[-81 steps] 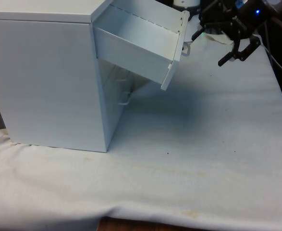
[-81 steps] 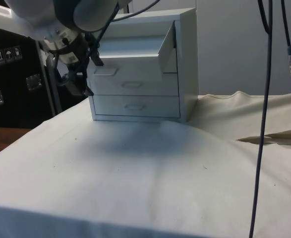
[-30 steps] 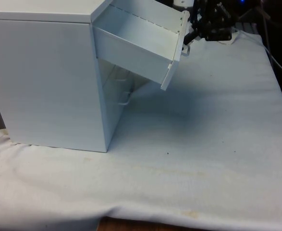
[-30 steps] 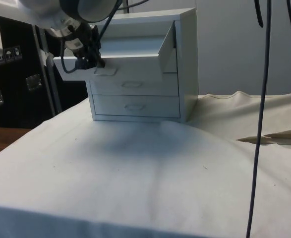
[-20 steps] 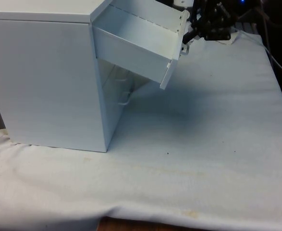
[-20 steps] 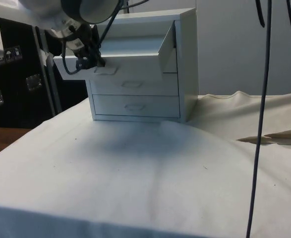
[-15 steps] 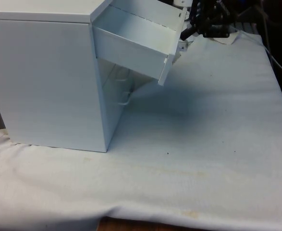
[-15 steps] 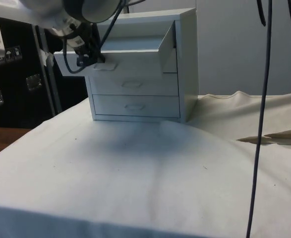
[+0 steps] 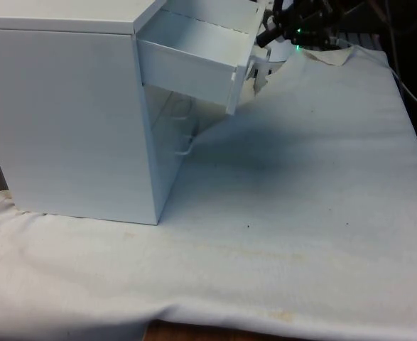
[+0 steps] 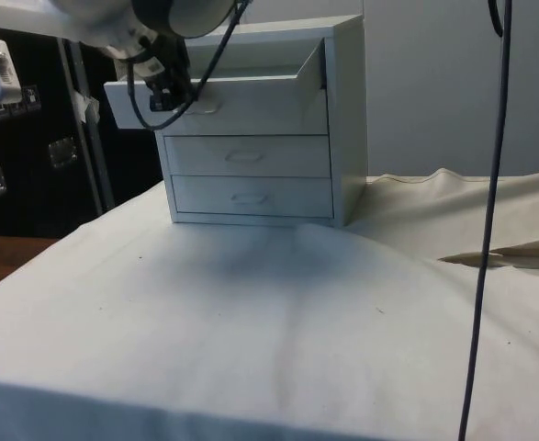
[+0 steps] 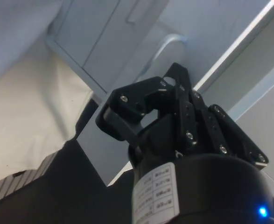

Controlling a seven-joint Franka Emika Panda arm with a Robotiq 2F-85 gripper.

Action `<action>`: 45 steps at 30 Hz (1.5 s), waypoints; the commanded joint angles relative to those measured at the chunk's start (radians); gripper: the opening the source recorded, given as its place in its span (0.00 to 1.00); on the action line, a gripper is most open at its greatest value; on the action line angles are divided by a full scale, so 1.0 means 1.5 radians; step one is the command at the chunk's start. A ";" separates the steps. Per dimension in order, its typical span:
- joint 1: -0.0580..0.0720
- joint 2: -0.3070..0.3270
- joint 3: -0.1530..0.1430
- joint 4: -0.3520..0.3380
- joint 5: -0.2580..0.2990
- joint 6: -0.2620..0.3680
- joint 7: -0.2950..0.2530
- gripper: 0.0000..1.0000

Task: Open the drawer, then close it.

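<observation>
pushing the top drawer (image 9: 194,60) back in now, it's slid noticeably further into the white chest of drawers (image 9: 73,114) than a moment ago. gripper (image 10: 165,92), clenched, presses the drawer front at the chest's 2 o'clock. closing looks roughly halfway.

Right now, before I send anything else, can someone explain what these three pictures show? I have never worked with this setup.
A white robot arm ends in a black two-finger gripper. The front view looks across the cloth-covered table; the side view looks from the table's side; the wrist view rides on the arm. On the table stands a white chest of drawers. Its top drawer is part-way out. The gripper is at that drawer's front by the handle, fingers close together. The two lower drawers are shut.
</observation>
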 commanded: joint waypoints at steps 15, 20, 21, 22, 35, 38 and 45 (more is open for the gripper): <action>-0.009 -0.023 -0.023 -0.028 -0.037 0.022 -0.015 0.00; -0.011 -0.027 -0.033 -0.034 -0.037 0.029 -0.021 0.00; -0.013 -0.028 -0.035 -0.035 -0.037 0.031 -0.022 0.00; -0.013 -0.029 -0.037 -0.036 -0.037 0.032 -0.023 0.00; -0.015 -0.035 -0.066 -0.045 -0.037 0.049 -0.039 0.00; -0.015 -0.037 -0.078 -0.048 -0.036 0.055 -0.045 0.00; -0.015 -0.039 -0.095 -0.052 -0.036 0.066 -0.056 0.00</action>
